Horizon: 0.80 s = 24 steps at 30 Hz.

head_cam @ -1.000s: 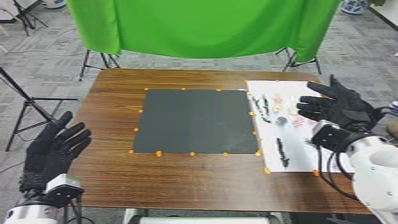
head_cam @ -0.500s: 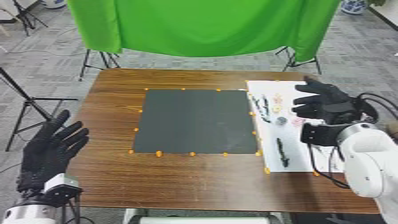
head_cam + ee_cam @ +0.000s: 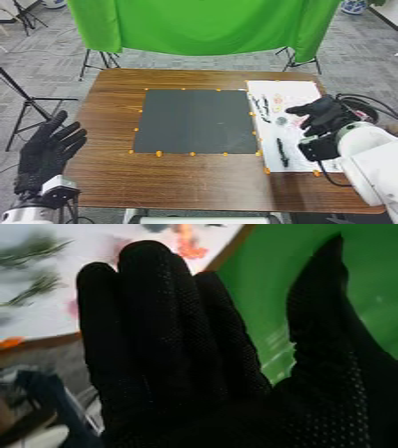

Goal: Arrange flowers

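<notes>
My right hand (image 3: 322,114) is over the right part of the white sheet (image 3: 306,159) in the head view, fingers extended toward the small flowers (image 3: 277,99). Dark green sprigs (image 3: 282,152) lie along the sheet's left side, and a greyish round piece (image 3: 282,121) rests near its middle. In the right wrist view the right hand (image 3: 178,334) has straight fingers and its thumb apart, holding nothing; beyond them are green sprigs (image 3: 34,250) and an orange-pink flower (image 3: 188,244). My left hand (image 3: 49,150) stands open beside the table's left edge.
A dark grey mat (image 3: 194,121) lies on the brown table (image 3: 178,180), left of the white sheet, with orange tabs around its edges. A green cloth (image 3: 200,25) hangs behind the table, and stand legs rise at the left.
My right hand has come down and toward the near side over the white sheet, its arm swinging with it. The left hand has barely moved.
</notes>
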Each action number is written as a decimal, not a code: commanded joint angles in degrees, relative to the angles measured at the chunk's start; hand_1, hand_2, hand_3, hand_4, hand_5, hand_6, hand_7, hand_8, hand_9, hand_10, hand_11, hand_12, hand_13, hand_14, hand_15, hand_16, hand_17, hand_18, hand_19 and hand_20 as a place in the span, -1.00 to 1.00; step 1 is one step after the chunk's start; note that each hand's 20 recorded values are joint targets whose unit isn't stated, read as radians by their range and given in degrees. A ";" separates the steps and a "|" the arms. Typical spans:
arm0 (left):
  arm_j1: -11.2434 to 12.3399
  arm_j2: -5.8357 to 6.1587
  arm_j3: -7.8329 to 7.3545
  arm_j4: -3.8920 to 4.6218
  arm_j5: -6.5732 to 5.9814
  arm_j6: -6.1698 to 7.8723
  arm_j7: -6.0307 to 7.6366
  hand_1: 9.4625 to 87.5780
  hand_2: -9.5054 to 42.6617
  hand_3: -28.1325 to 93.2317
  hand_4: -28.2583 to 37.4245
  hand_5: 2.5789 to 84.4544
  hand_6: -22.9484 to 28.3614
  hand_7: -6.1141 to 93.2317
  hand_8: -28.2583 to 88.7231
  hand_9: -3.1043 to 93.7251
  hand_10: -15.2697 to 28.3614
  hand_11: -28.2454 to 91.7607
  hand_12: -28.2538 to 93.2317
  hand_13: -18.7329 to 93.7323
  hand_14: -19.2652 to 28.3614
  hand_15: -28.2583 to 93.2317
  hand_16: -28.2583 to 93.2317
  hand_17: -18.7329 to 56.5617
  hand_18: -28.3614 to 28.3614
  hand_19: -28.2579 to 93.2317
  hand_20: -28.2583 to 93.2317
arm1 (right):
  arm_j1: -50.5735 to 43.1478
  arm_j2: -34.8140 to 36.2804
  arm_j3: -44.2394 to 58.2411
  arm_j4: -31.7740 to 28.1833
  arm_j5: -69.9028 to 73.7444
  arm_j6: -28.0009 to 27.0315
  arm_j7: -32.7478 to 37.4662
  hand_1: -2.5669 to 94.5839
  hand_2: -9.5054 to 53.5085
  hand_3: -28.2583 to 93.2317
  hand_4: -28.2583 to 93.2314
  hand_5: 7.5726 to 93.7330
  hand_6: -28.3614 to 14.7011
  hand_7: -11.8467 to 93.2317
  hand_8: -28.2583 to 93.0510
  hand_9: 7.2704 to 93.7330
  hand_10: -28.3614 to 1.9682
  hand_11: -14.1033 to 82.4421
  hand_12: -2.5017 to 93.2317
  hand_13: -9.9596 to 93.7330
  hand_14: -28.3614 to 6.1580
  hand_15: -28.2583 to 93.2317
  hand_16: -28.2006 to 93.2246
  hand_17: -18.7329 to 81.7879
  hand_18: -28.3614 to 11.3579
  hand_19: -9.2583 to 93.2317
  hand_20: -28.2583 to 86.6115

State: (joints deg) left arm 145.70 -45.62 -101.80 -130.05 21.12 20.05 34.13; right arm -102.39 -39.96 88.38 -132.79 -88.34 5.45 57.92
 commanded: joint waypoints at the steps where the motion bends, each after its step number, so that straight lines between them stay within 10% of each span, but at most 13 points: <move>1: 2.29 2.96 -0.73 -0.34 -2.53 1.29 2.21 -0.49 -0.42 0.52 -0.78 -0.19 0.23 -0.69 -0.64 -0.28 0.59 -0.09 -0.35 -0.33 0.90 0.31 -0.71 -0.73 0.89 0.22 -0.52 | -4.22 -0.06 -1.55 -2.17 -5.47 -5.84 5.98 -0.19 -0.76 0.70 -0.86 0.27 -0.34 -0.45 -0.67 0.41 -0.59 -0.06 -0.58 0.50 -0.30 0.48 -0.37 0.45 -0.26 1.00 -0.93; 5: 2.65 4.64 -0.40 -0.28 -3.93 1.65 3.76 -0.49 -0.42 0.52 -0.78 -0.19 0.23 -0.69 -0.65 -0.28 0.59 -0.09 -0.35 -0.33 0.90 0.32 -0.71 -0.73 0.89 0.22 -0.51 | -4.25 0.47 -4.12 -1.67 -7.86 -7.68 8.88 -0.15 -0.80 0.69 -0.86 0.30 -0.37 -0.46 -0.66 0.43 -0.61 -0.05 -0.58 0.50 -0.35 0.47 -0.38 0.39 -0.44 1.00 -0.82; 6: 1.90 2.24 -0.80 -0.33 -1.77 0.90 1.27 -0.50 -0.42 0.52 -0.78 -0.19 0.23 -0.69 -0.65 -0.28 0.59 -0.09 -0.35 -0.33 0.90 0.32 -0.71 -0.73 0.89 0.22 -0.51 | -4.34 0.59 -4.71 -1.44 -8.46 -7.75 9.49 -0.15 -0.81 0.68 -0.86 0.31 -0.37 -0.46 -0.66 0.44 -0.62 -0.05 -0.59 0.50 -0.35 0.47 -0.38 0.39 -0.45 1.00 -0.82; 7: 2.52 4.53 -0.42 -0.30 -3.79 1.55 3.55 -0.50 -0.42 0.52 -0.78 -0.19 0.23 -0.69 -0.65 -0.28 0.59 -0.09 -0.35 -0.33 0.90 0.32 -0.71 -0.73 0.88 0.21 -0.51 | -4.43 0.89 -5.30 -1.15 -9.09 -7.56 9.85 -0.14 -0.81 0.68 -0.86 0.31 -0.37 -0.46 -0.66 0.44 -0.63 -0.05 -0.58 0.50 -0.36 0.47 -0.38 0.39 -0.45 1.00 -0.82; 11: 1.57 1.93 -0.92 -0.32 -1.41 0.75 0.66 -0.49 -0.42 0.52 -0.78 -0.19 0.23 -0.69 -0.65 -0.28 0.59 -0.09 -0.35 -0.33 0.90 0.32 -0.71 -0.73 0.89 0.21 -0.51 | -3.40 1.05 -7.62 0.16 -9.61 -8.54 10.86 -0.13 -0.81 0.67 -0.85 0.34 -0.39 -0.46 -0.65 0.46 -0.64 -0.04 -0.58 0.52 -0.36 0.47 -0.38 0.40 -0.46 1.00 -0.80; 18: 2.05 2.60 -0.98 -0.38 -2.11 1.05 1.49 -0.49 -0.42 0.52 -0.78 -0.19 0.23 -0.69 -0.65 -0.28 0.59 -0.09 -0.35 -0.33 0.91 0.32 -0.71 -0.73 0.88 0.21 -0.50 | -2.54 1.08 -10.81 0.48 -11.76 -10.58 11.56 -0.12 -0.81 0.66 -0.85 0.34 -0.39 -0.46 -0.64 0.46 -0.65 -0.03 -0.58 0.52 -0.37 0.47 -0.38 0.39 -0.49 1.00 -0.76; 24: 0.97 -0.15 -1.14 -0.36 0.19 0.16 -1.54 -0.49 -0.42 0.52 -0.78 -0.19 0.23 -0.69 -0.64 -0.28 0.59 -0.09 -0.35 -0.32 0.91 0.32 -0.71 -0.73 0.88 0.21 -0.50 | -2.30 1.30 -12.71 0.86 -13.13 -10.89 11.75 -0.12 -0.81 0.66 -0.85 0.35 -0.39 -0.45 -0.64 0.46 -0.65 -0.03 -0.58 0.51 -0.37 0.47 -0.38 0.37 -0.53 1.00 -0.72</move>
State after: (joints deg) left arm 147.07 -43.33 -102.57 -130.06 19.37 20.80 35.12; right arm -104.55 -38.89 77.18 -132.07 -99.43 -4.42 69.09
